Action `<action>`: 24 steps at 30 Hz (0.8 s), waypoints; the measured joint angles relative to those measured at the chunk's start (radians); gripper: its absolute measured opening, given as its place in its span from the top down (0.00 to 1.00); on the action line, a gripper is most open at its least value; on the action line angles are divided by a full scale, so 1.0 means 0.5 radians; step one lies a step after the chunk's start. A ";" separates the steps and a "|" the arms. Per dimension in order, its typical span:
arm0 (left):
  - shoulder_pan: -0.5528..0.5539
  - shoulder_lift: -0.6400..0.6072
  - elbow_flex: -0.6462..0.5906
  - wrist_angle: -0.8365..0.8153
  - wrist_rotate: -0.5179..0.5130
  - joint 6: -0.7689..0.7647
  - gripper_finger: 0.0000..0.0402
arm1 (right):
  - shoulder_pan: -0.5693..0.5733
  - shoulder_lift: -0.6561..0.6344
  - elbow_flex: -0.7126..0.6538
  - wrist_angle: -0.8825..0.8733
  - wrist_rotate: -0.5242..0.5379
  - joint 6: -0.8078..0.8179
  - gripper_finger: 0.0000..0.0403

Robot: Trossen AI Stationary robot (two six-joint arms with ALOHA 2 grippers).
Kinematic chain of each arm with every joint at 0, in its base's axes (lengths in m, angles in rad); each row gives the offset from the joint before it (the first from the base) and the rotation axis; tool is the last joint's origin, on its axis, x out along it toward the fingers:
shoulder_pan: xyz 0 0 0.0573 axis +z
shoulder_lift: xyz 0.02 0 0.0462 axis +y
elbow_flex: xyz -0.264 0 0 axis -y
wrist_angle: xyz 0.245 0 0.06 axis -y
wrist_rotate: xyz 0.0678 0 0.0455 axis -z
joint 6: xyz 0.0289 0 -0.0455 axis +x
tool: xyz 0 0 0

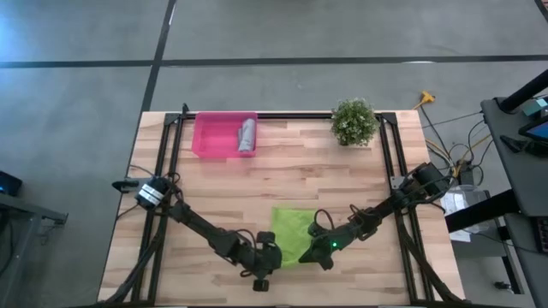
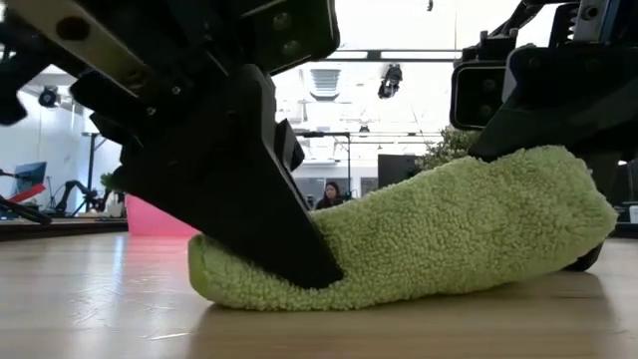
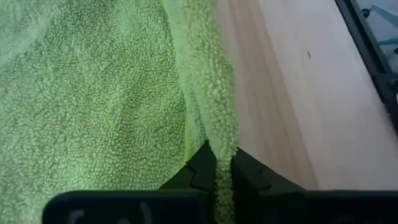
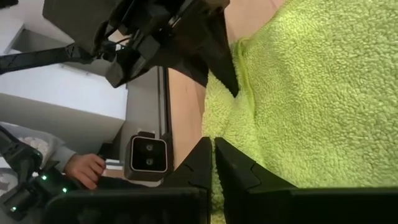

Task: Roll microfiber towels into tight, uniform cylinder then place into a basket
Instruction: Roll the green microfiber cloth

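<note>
Nearest the low camera, the left claw (image 2: 299, 249) presses a pinched edge of the lime green towel (image 2: 429, 234) down onto the counter (image 2: 319, 329); its fingers are closed on a thin fold of pile, as the left wrist view confirms (image 3: 222, 171). Seen from above, this claw (image 1: 268, 254) sits at the towel's near left corner, the cloth (image 1: 291, 233) spreading away from it toward the counter's middle. At the near right corner, the right claw (image 1: 324, 250) is likewise closed on the hem (image 4: 214, 162), holding that side slightly raised. Far left at the back, the pink basket (image 1: 208, 137) already holds a rolled grey towel (image 1: 247, 135); a potted plant (image 1: 354, 121) stands well to its right.

Handling, as judged: the cloth is light, soft and limp, and sags between grips. Hold is best taken at the two near corners, as here, so the edge turns over evenly when rolling begins.
</note>
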 joint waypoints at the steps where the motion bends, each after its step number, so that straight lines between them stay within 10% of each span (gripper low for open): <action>1: 0.010 0.000 0.000 0.000 0.027 -0.020 0.98 | 0.001 -0.007 0.000 -0.007 0.000 -0.012 0.98; 24: 0.376 0.111 -0.041 0.333 1.087 -0.455 1.00 | 0.030 -0.434 0.122 -0.410 -0.008 -0.682 0.63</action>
